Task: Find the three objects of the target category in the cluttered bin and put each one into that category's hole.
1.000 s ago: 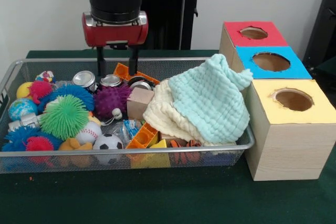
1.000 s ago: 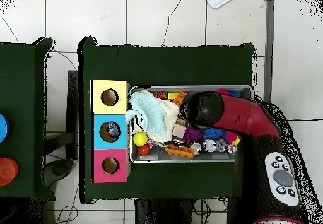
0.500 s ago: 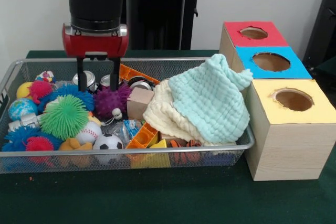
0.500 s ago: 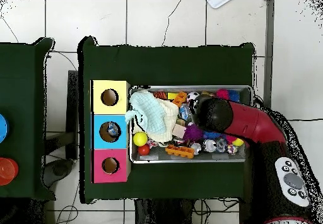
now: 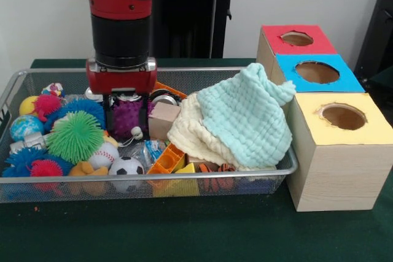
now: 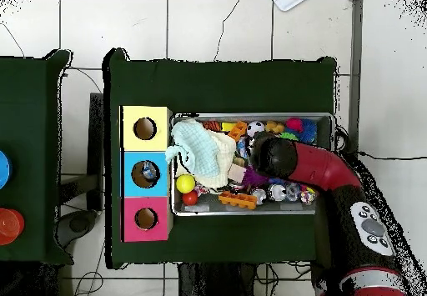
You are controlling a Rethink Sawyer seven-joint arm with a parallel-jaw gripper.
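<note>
Gripper [image 5: 127, 128] is down inside the bin [image 5: 153, 179], fingers spread on either side of the purple spiky ball [image 5: 128, 118], tips low among the toys. Contact with the ball cannot be judged; nothing is visibly held.

The cans sit at the back of the bin, mostly hidden by the red wrist. One silver top [image 5: 163, 99] shows just right of the gripper, behind the tan block [image 5: 163, 119]. In the overhead view, round silver tops [image 6: 278, 193] lie in a row along the bin edge nearest the robot base.

Handling, as a judgement: the cans look light, stiff and thin-walled, with smooth sides likely to slip. Best hold is across the middle of the side wall, jaws straddling the body, not on the pull-tab top. The soft spiky balls crowd them and could deflect a finger or be caught instead.

The pale green cloth [image 5: 242, 118] covers the right half of the bin and may hide more. Red, blue and yellow hole boxes [image 5: 316, 72] stand beside the bin.
</note>
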